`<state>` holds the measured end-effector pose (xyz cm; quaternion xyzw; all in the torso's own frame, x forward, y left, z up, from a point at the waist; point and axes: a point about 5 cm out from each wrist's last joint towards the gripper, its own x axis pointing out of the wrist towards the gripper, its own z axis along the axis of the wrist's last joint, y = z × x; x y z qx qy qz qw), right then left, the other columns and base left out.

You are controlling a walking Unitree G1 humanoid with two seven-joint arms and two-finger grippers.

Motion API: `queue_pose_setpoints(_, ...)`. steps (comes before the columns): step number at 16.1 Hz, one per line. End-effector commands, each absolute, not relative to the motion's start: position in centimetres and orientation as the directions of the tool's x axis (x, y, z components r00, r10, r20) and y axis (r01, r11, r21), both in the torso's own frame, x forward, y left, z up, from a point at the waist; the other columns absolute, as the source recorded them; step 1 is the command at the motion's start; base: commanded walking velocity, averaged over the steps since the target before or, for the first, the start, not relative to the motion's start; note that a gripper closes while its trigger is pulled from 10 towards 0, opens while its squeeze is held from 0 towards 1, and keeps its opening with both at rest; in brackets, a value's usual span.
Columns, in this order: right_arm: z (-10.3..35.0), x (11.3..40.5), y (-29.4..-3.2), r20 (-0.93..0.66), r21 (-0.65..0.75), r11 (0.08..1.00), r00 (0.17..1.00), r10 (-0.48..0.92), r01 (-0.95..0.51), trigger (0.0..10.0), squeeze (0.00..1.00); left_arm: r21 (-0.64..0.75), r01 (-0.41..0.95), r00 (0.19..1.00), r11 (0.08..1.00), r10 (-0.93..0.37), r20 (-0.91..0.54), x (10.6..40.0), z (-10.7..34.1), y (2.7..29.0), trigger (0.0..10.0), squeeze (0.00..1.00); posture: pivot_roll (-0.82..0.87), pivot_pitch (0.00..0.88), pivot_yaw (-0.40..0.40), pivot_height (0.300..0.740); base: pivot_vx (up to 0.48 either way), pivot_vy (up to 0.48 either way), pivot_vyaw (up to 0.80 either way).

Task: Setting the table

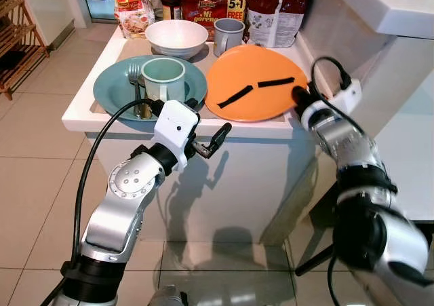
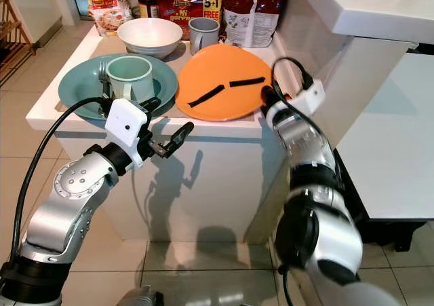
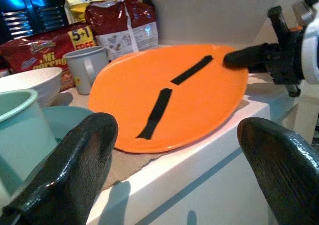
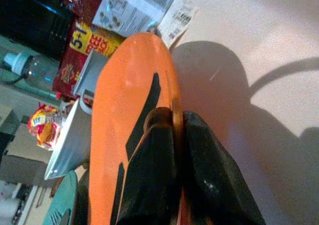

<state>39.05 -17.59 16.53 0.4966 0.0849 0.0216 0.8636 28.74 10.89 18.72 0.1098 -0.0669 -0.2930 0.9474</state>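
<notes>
The left gripper (image 1: 209, 142) hangs open before the counter (image 1: 88, 109). The right gripper (image 4: 172, 160) pinches the orange plate (image 1: 254, 82) by its rim; the plate is probably light, stiff and slippery.

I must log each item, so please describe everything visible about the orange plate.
The orange plate is round, smooth and matte, plastic by its look, with two black strips across its face. It sits tilted on the white counter, its near edge resting there and its right rim raised, pinched by the right gripper. Its left side lies next to the teal plate.
</notes>
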Motion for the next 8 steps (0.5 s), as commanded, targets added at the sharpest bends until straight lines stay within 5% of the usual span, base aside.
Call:
queue_pose_setpoints(1, 17.9, 38.8, -18.8, -0.067, 0.87, 0.493, 0.995, 0.079, 0.019, 0.0, 0.0, 0.251, 0.537, 0.815, 0.806, -0.572, 0.093, 28.7, 19.3, 10.6, 10.0, 0.0, 0.11, 0.049, -0.04, 0.74, 0.0, 0.0, 0.0)
queue_pose_setpoints(8, 18.5, 34.2, -19.7, 0.054, 0.929, 0.362, 0.995, 0.081, -0.08, 0.0, 0.0, 0.211, 0.516, 0.828, 0.83, -0.546, 0.125, 28.4, 19.4, 10.6, 10.0, 0.0, 0.09, 0.063, -0.035, 0.74, 0.0, 0.0, 0.0)
